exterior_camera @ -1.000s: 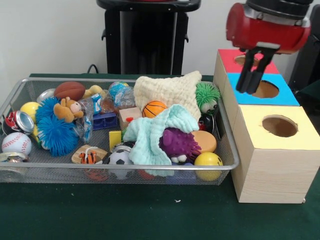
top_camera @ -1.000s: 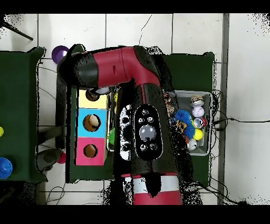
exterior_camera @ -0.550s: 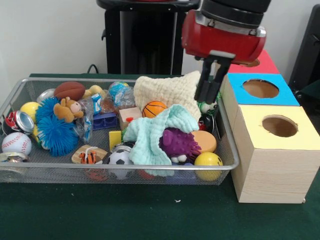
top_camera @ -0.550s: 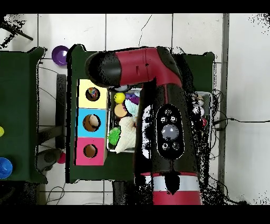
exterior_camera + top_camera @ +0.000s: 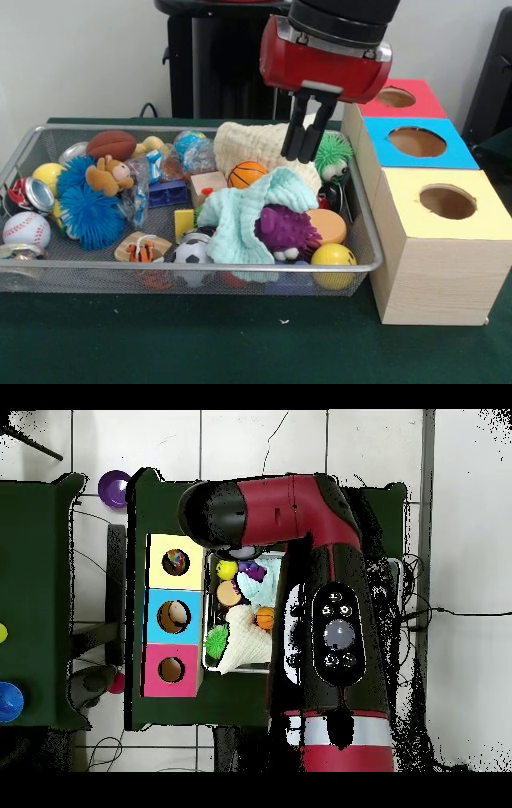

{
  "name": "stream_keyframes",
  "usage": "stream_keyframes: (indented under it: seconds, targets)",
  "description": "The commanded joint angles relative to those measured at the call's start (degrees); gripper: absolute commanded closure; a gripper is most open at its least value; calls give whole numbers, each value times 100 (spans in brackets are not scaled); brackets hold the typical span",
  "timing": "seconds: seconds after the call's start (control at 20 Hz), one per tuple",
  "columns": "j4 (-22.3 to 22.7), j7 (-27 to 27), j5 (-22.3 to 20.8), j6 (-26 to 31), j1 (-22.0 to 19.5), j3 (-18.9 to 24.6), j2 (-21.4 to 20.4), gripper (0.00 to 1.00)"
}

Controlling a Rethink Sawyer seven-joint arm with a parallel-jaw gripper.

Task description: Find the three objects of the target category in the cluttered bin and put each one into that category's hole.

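Red-bodied gripper (image 5: 304,136) has moved from beside the blue-topped box (image 5: 416,142) to above the purple toy in the wire bin (image 5: 364,232), fingers nearly closed and empty.

My arm (image 5: 300,534) is glossy red with black joints, round buttons dotting one black link; the gripper (image 5: 308,128) carries two slim black fingers

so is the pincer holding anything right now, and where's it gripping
Nothing is held: the pincer hangs empty, fingers close together, above the purple toy in the bin.
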Motion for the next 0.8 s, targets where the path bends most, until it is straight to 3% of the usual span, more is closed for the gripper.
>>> stream_keyframes:
  seconds: [0.05,0.5,0.55,0.8]
  targets:
    - [805,-1526,-282,803,-205,268,74,100]
    - [1020,-1704,-80,1285,-393,500,54,100]
    - [1021,-1675,-85,1312,-399,503,53,0]
    - [1017,-1725,-66,1409,-471,617,86,0]
